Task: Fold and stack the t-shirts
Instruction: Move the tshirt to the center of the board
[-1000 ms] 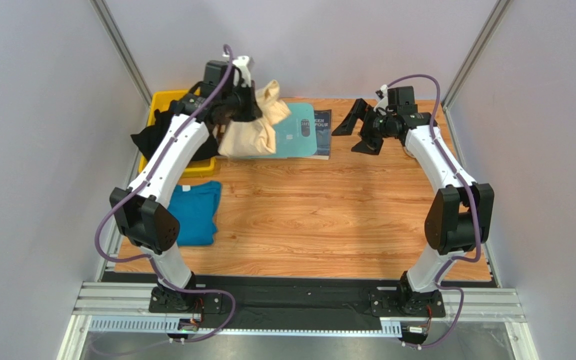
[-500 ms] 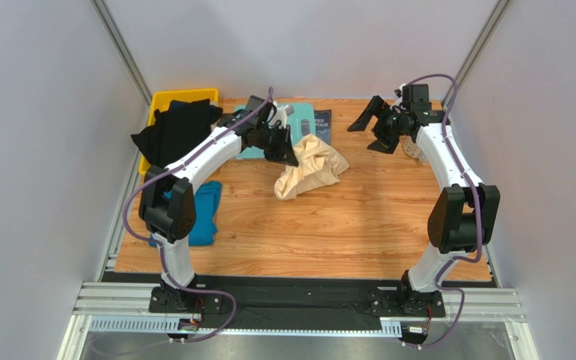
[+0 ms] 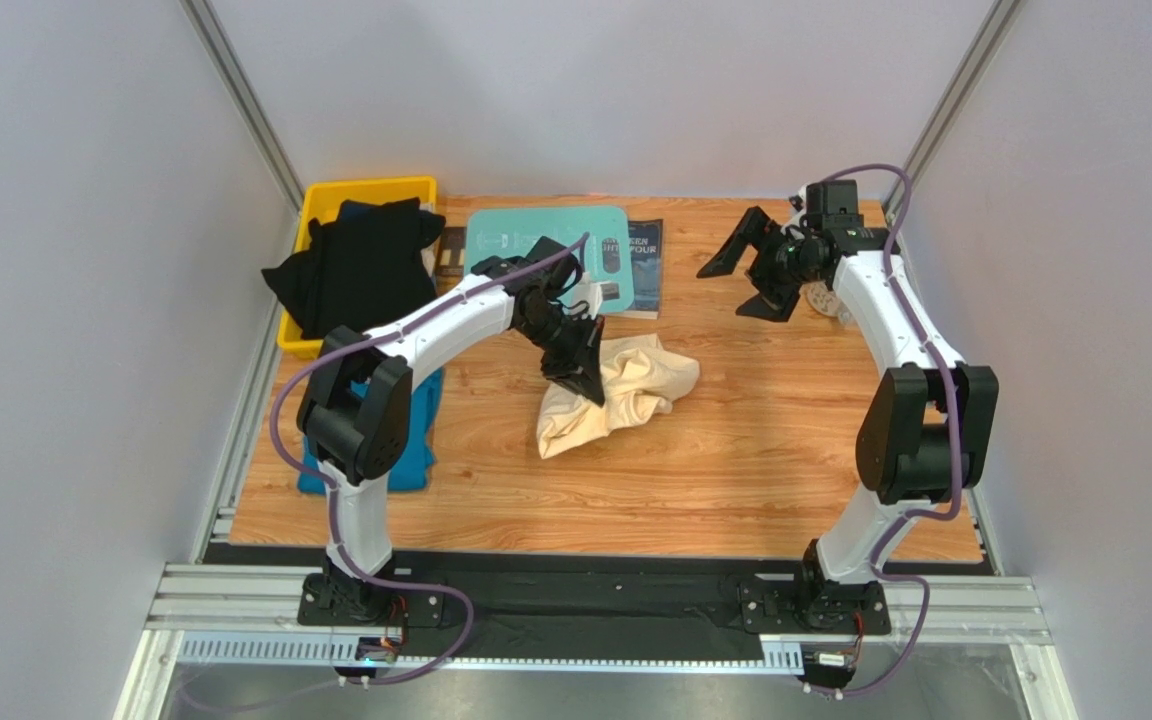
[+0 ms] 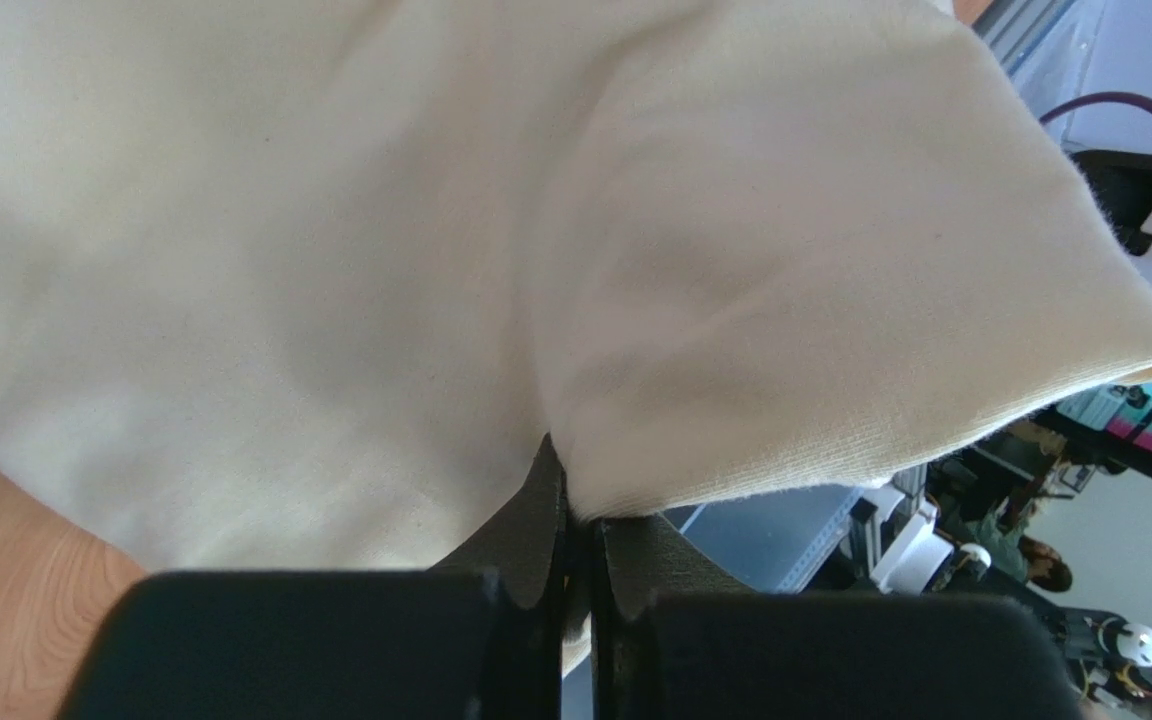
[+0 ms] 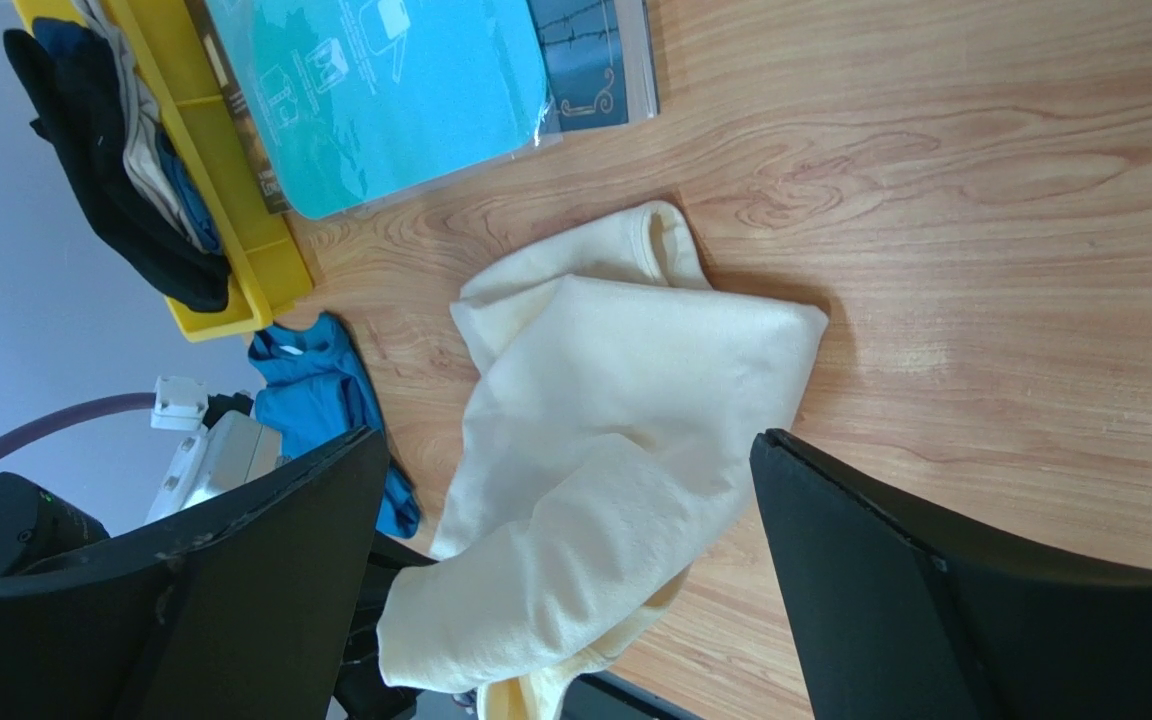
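The cream-yellow t-shirt (image 3: 620,393) lies crumpled on the wooden table's middle. It fills the left wrist view (image 4: 387,255) and shows in the right wrist view (image 5: 612,420). My left gripper (image 3: 582,368) is shut on a fold of it (image 4: 575,518). A teal-blue t-shirt (image 3: 417,413) lies folded at the left edge, partly hidden by the left arm. Black t-shirts (image 3: 349,270) are heaped in the yellow bin (image 3: 324,198). My right gripper (image 3: 755,270) hangs open and empty above the table's far right.
A rigid teal board with white print (image 3: 545,240) lies at the back, with a dark booklet (image 3: 642,267) beside it. Grey walls close in the table on three sides. The arm bases stand at the near edge.
My left gripper carried the cream shirt from above the bin and board down and towards the near middle of the table, where it now rests. The right gripper shifted slightly right.
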Robot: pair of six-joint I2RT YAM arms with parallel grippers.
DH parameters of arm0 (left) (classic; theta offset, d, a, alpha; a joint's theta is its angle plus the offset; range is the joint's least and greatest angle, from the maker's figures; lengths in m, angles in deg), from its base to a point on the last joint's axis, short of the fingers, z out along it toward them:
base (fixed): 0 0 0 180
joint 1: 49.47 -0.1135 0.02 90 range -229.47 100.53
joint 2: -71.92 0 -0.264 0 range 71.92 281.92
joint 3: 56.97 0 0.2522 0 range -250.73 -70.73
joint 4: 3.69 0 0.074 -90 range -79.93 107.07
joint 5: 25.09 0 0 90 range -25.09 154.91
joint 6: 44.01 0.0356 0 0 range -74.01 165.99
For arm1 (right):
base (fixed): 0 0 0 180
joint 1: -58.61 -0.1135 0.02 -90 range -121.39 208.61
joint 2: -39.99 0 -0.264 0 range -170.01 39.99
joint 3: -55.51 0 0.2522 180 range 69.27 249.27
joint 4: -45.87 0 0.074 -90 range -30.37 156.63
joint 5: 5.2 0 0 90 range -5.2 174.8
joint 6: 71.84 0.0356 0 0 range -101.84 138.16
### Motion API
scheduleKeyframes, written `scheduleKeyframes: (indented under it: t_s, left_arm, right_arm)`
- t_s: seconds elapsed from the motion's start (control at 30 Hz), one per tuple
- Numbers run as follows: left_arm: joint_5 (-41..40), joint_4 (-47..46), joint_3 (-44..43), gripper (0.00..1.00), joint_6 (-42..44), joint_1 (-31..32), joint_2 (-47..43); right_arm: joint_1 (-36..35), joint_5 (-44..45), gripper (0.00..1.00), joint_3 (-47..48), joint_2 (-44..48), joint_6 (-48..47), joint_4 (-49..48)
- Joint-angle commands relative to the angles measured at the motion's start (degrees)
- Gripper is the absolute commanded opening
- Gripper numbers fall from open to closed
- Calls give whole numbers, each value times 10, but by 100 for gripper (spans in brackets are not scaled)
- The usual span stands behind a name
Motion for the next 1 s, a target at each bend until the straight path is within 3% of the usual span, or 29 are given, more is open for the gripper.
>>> scheduleKeyframes:
  t_s: [0.0,0.07,0.13,0.2,0.23,0.27,0.3,0.4,0.43,0.5,0.53,0.63,0.97]
  left_arm:
    - [16,20,-6,0,18,-2,-43]
    - [37,62,-49,14,44,-2,-5]
    - [33,98,-71,37,54,-2,7]
    - [13,88,-69,39,51,-2,6]
    - [13,85,-71,49,51,-2,4]
    - [14,84,-74,51,50,-2,7]
    - [20,84,-79,51,50,-2,13]
    - [16,95,-101,8,52,-2,34]
    - [15,99,-112,0,54,-2,39]
    - [16,107,-123,3,58,-2,49]
    - [14,109,-130,17,58,-2,49]
    - [-14,109,-133,45,56,-3,46]
    - [-168,65,-101,46,13,-32,-17]
  right_arm:
    - [-3,-37,100,-24,4,-11,7]
    - [-4,-38,100,-37,9,-17,8]
    - [-4,-37,100,-43,12,-21,8]
    - [-4,-39,100,-42,10,-23,9]
    - [-3,-44,100,-42,8,-25,10]
    - [-4,-46,100,-40,6,-24,10]
    - [-4,-49,100,-40,3,-24,10]
    - [-4,-52,100,-38,-1,-24,10]
    - [-4,-55,100,-38,0,-26,10]
    - [-3,-59,100,-36,4,-34,14]
    - [-3,-56,100,-35,4,-38,17]
    - [-3,-37,100,-53,5,-46,49]
    - [-4,-42,100,-163,6,-55,65]
